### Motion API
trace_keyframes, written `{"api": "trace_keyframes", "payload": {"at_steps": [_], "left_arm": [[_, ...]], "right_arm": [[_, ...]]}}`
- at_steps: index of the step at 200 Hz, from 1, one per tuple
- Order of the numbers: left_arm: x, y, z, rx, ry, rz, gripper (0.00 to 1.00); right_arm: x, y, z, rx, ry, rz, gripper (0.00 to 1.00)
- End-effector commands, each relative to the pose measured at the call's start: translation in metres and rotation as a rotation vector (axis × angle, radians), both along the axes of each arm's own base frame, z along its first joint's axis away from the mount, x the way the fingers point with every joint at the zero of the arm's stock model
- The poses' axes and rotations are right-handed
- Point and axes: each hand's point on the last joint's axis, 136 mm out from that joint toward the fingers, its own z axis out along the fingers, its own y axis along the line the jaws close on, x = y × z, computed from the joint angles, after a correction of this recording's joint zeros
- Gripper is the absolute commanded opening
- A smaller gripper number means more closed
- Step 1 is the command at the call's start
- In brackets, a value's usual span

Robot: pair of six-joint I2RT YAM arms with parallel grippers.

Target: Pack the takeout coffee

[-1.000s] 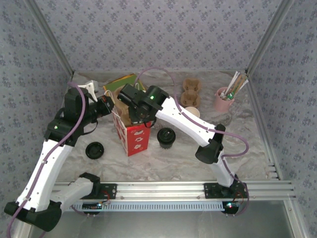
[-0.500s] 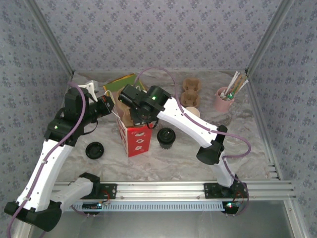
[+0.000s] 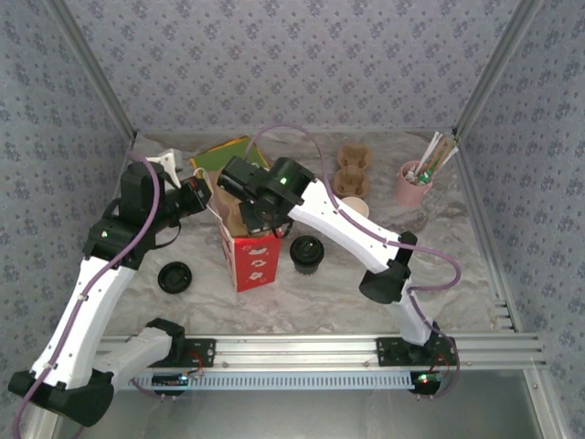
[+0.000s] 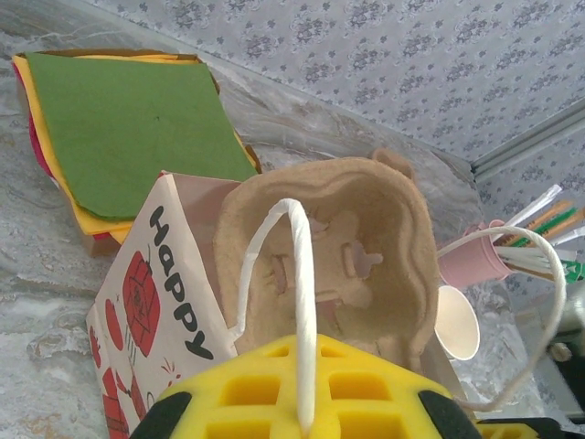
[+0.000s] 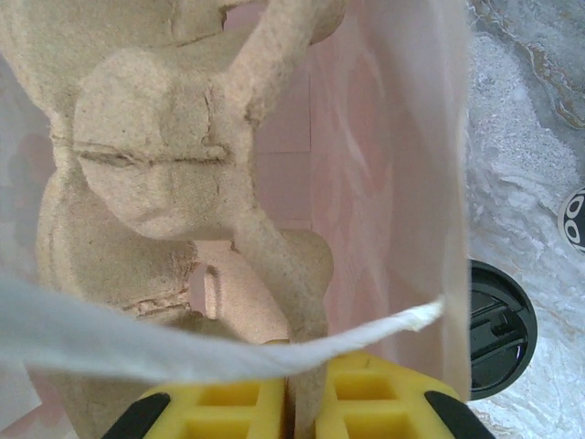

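Standing coffee (image 3: 308, 253) near right end effector (image 3: 244, 221)

Pulp carrier (image 4: 366, 219) across bag (image 4: 164, 283) mouth

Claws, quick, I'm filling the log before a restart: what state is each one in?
Left claw: closed on the paper bag's white handle.
Right claw: closed on the pulp cup carrier.

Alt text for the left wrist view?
A brown pulp cup carrier stands inside the open red-and-white bag, whose white handle runs down between the yellow fingers of the left end effector. Green paper lies behind-left, a pink cup of straws at right.
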Motion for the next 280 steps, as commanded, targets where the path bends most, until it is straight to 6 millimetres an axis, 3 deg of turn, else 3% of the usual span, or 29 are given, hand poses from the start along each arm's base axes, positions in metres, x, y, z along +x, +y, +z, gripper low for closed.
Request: {"api": "trace_keyframes", "payload": {"at_steps": [1, 51, 169, 203, 280], "left_arm": [[0.000, -0.004, 0.004, 0.007, -0.026, -0.026, 0.00], [-0.001, -0.007, 0.005, 0.000, -0.028, -0.040, 0.00], [0.005, 0.001, -0.002, 0.042, -0.015, 0.002, 0.04], [0.002, 0.005, -0.013, 0.065, 0.020, 0.013, 0.06], [0.003, 0.002, -0.010, 0.057, 0.009, -0.001, 0.07]], "right_arm": [[-0.004, 0.004, -0.015, -0.044, 0.034, 0.028, 0.12], [0.000, 0.006, -0.019, -0.039, 0.040, 0.023, 0.12], [-0.009, -0.003, 0.009, -0.065, -0.093, 0.075, 0.12], [-0.011, -0.008, 0.014, -0.065, -0.106, 0.074, 0.12], [-0.015, -0.010, -0.013, -0.121, 0.004, 0.083, 0.12]]}}
